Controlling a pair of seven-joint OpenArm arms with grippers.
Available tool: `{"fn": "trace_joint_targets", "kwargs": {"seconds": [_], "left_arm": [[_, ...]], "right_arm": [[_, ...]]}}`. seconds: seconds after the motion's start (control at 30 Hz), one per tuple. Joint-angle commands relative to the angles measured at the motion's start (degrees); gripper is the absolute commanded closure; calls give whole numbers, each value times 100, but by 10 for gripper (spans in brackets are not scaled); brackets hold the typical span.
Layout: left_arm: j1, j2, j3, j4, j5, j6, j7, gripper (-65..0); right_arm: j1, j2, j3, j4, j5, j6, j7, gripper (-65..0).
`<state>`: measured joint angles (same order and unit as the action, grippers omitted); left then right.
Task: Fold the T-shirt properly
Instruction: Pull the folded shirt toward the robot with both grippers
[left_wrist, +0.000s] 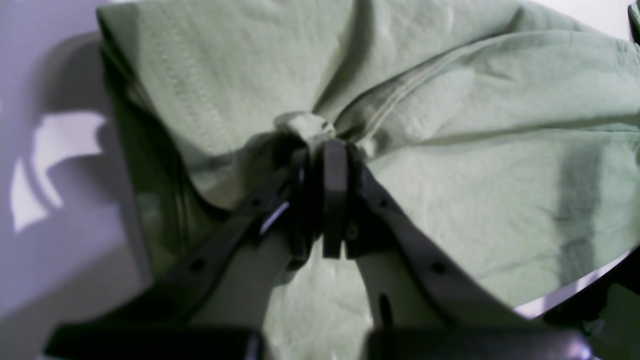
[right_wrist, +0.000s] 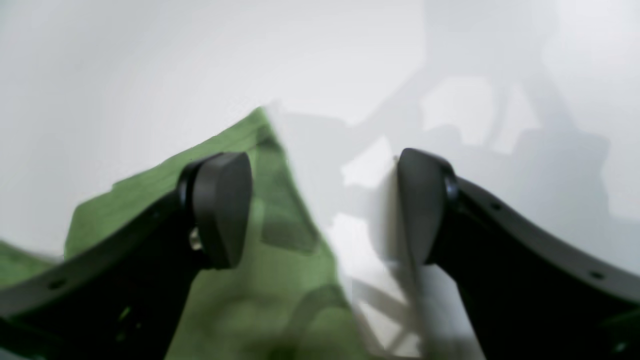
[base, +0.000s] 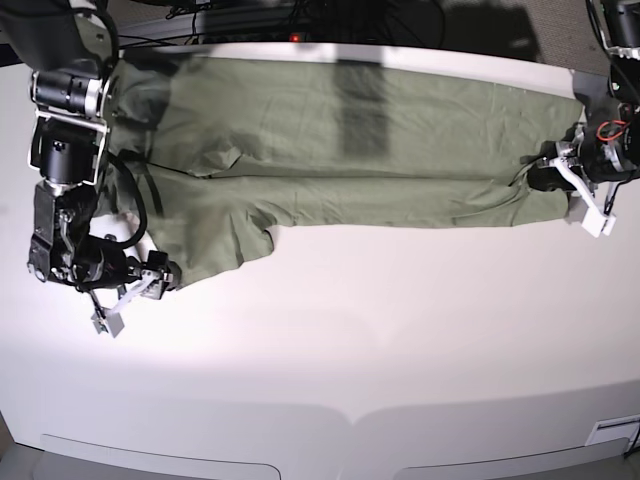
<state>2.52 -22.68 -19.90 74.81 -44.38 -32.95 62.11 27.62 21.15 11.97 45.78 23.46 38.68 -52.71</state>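
T-shirt lies spread lengthwise across the far half of the white tabletop. Left tool pinches a bunched fold at its end, jaws narrow. Right tool gapes wide at the opposite sleeve corner, gripping nothing.

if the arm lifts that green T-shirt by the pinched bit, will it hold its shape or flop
Probably flop. The T-shirt bunches into radiating creases where the left gripper pinches it, so it looks limp. It lies wrinkled flat across the table, suggesting thin, light cloth that would drape and drag.
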Motion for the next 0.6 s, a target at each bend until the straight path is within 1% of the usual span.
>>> {"fn": "trace_joint_targets", "kwargs": {"seconds": [0.0,0.1,0.2,0.33,0.4,0.5,0.53,0.57], "left_arm": [[-74,-101,-42,105,-66,-4,-39,0],[-74,-98,-42,105,-63,-2,-37,0],[-74,-98,-42,105,-63,-4,-17,0],[-74,-101,-42,105,-63,-4,0,0],[-74,-98,-42,105,-63,-2,0,0],[-74,-98,-42,105,-63,-2,0,0],[-74,-98,-42,105,-63,-2,0,0],[-74,-101,-42,105,-63,-4,0,0]], "right_arm": [[109,26,-144,42,127,55,-212,-455],[109,26,-636,42,232,52,-308,-437],[105,26,-1001,42,232,44,-313,-373],[107,28,-1097,44,245,33,-551,-286],[109,31,-1097,44,254,31,-688,-206],[111,31,-1097,44,254,33,-684,-33],[114,31,-1097,46,256,31,-667,0],[114,31,-1097,50,284,33,-667,0]]}}
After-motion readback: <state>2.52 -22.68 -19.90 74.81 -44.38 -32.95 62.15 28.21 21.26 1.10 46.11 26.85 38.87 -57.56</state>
